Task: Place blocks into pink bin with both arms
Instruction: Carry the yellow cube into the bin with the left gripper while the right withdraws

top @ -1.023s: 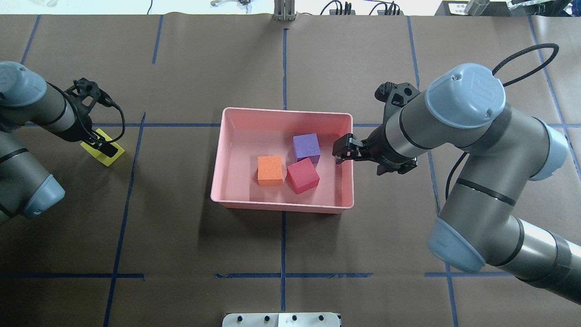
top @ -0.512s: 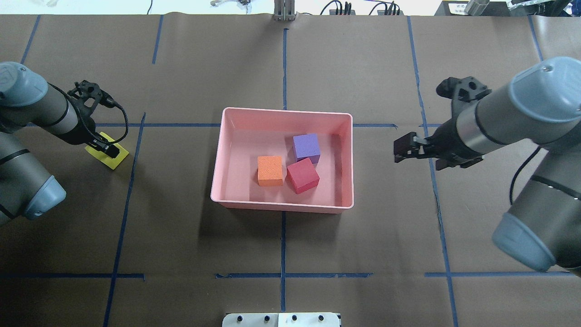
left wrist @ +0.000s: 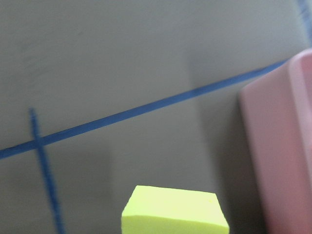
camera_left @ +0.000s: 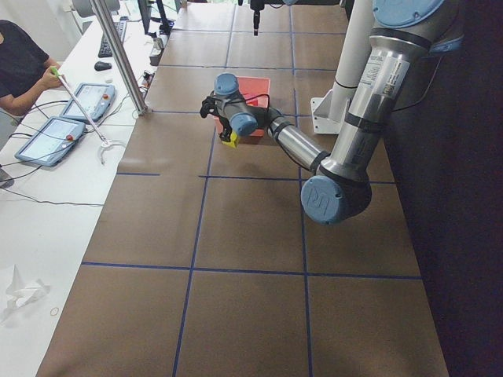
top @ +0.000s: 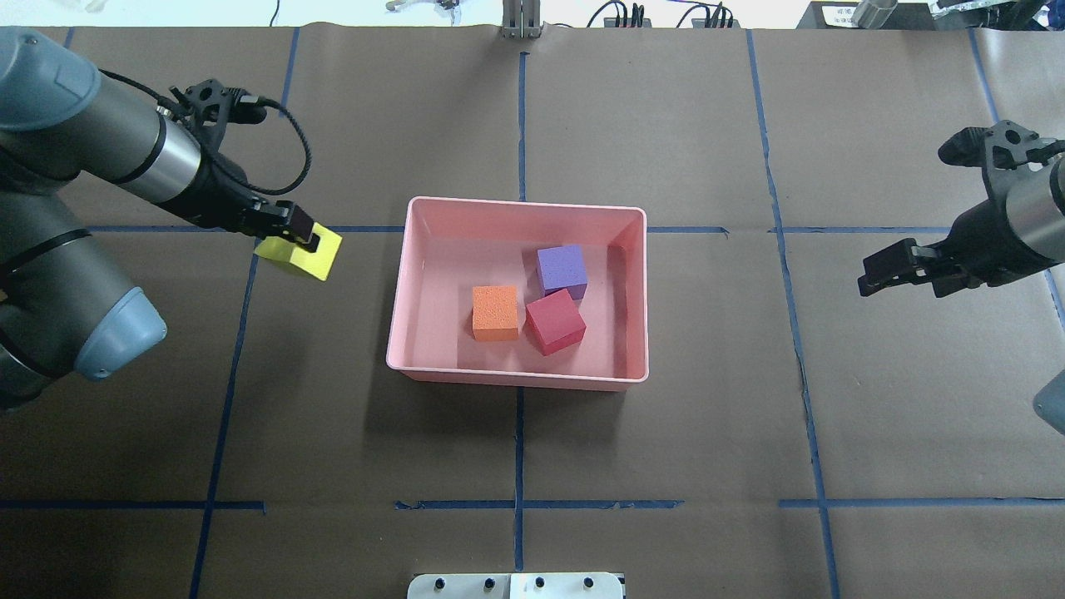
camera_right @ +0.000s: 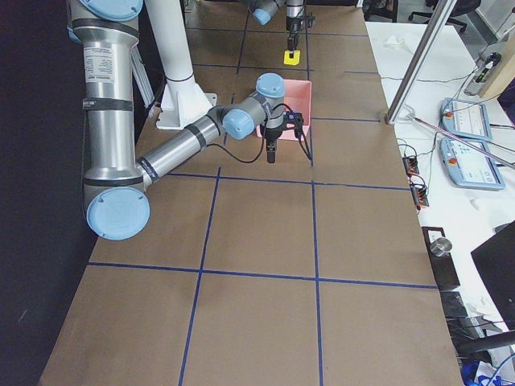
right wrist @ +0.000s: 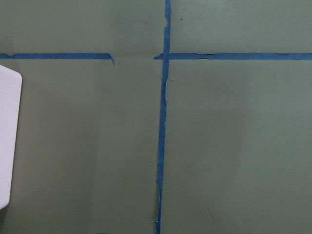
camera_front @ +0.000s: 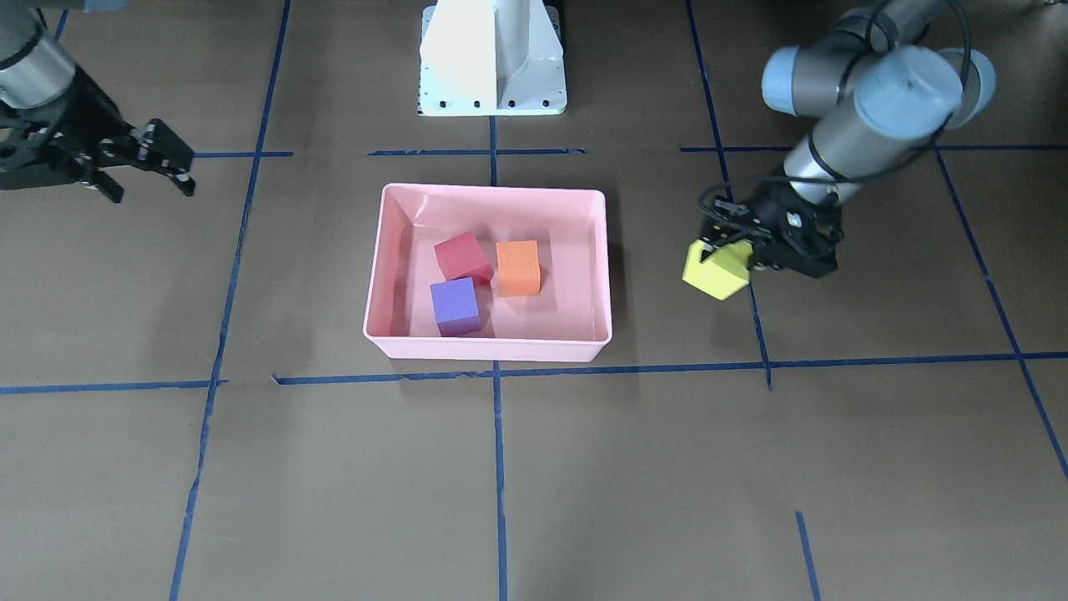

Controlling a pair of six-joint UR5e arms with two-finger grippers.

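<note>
The pink bin (top: 520, 205) stands mid-table and holds the purple cube (top: 562, 268), the red-pink cube (top: 553, 320) and the orange cube (top: 495, 312). My left gripper (top: 304, 239) is shut on the yellow-green cube (top: 301, 254) and holds it above the table, just left of the bin's far-left corner. In the front view this gripper (camera_front: 736, 250) carries the cube (camera_front: 715, 272) to the right of the bin (camera_front: 492, 190). The left wrist view shows the cube (left wrist: 175, 212) and the bin's rim (left wrist: 287, 146). My right gripper (top: 884, 274) is open and empty, far right of the bin.
The white pedestal base (camera_front: 492, 58) stands at the robot's side of the table. Blue tape lines (top: 520, 433) cross the brown table cover. An operators' bench with tablets (camera_left: 59, 133) and a metal post (camera_left: 118, 55) lies beyond the table's far edge.
My left gripper has lifted the yellow-green cube off the table and carried it right, toward the bin. My right gripper has drawn back from the bin's right rim, far to the right.
</note>
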